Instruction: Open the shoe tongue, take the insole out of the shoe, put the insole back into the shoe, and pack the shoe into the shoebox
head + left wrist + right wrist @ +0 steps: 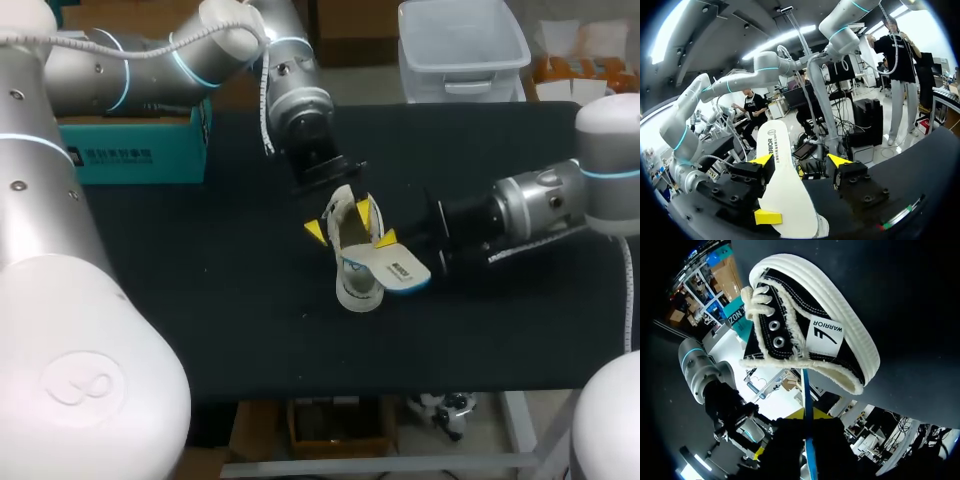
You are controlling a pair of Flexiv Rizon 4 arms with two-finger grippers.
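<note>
Since the next move pretty much hinges on how the insole [785,190] lines up with the shoe [810,330], that's what I'd watch. The black canvas sneaker sits on the dark table [200,300] with its collar end turned toward the right gripper [807,422]. The insole runs edge-on straight out from that gripper, its long axis aimed at the shoe's opening. Its far tip meets the collar, but I honestly can't tell whether it's inside the shoe or only touching the rim. The right gripper looks pinched on the insole, one finger on each flat face. The left gripper [801,161] hangs over the shoe from the other side with its fingers spread. The insole stands beyond them, close to one tip, not clamped. My read is that the right arm is the one in line with the shoe, so any slide in or out has to run along the insole's length. The left is opening and moving off.
</note>
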